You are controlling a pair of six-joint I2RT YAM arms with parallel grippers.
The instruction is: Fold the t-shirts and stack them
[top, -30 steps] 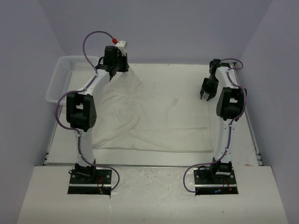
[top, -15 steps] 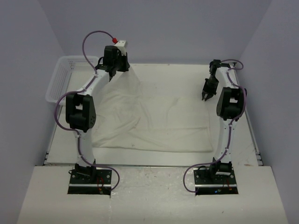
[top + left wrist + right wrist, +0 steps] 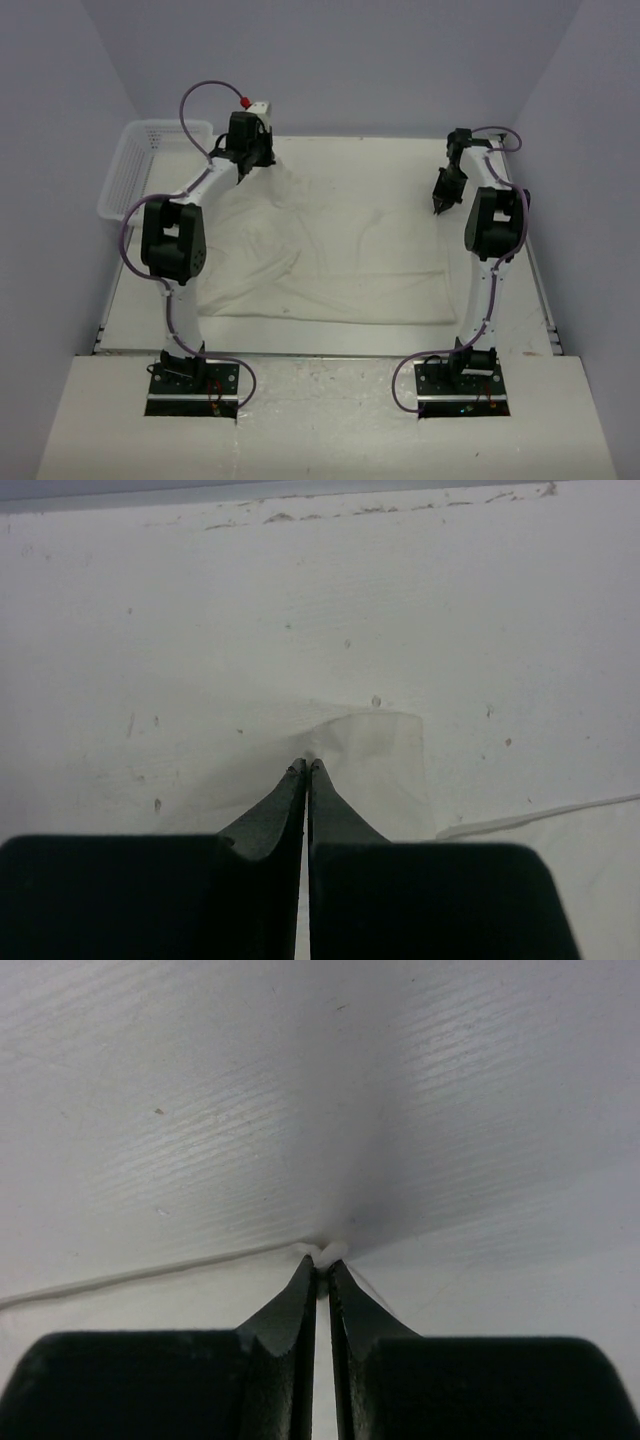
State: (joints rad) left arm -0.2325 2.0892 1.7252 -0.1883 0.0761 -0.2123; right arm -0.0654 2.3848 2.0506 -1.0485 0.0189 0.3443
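My left tool (image 3: 305, 766) is closed tight, its tips nipping a thin corner of the shirt (image 3: 330, 250) at the far left of the tabletop (image 3: 400, 160), and the cloth draws up in a peak to it. My right tool (image 3: 322, 1262) is all but closed, with a small nub of the shirt's far right edge caught between its tips. The shirt lies spread and wrinkled across the middle of the tabletop, between my two arms. A white mesh basket (image 3: 135, 165) sits on the far left corner
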